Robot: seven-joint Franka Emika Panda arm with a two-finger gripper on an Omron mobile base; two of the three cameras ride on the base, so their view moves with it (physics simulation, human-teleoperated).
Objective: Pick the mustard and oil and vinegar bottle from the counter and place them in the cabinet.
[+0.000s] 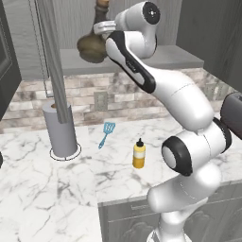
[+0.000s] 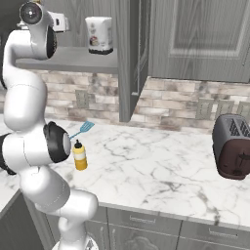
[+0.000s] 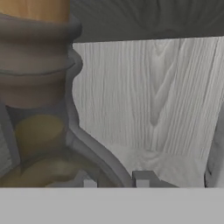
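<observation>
The oil and vinegar bottle (image 1: 91, 46), a dark brown jug with a tan cork, is up at the cabinet shelf (image 1: 182, 57), low over its floor or resting on it. My gripper (image 1: 100, 28) is shut at its neck and handle. In the hand view the oil and vinegar bottle (image 3: 41, 92) looms at the left, its curved handle running down between the fingertips of my gripper (image 3: 116, 181). The mustard (image 1: 139, 154), a small yellow squeeze bottle, stands upright on the marble counter (image 1: 42, 189) below; the right base view has the mustard (image 2: 79, 156) beside my arm.
The open cabinet door (image 1: 53, 61) stands edge-on left of the jug. A white printed bag (image 2: 99, 35) sits on the shelf. A paper towel roll (image 1: 63, 130), a blue spatula (image 1: 107, 133) and a dark toaster (image 2: 233, 146) are on the counter.
</observation>
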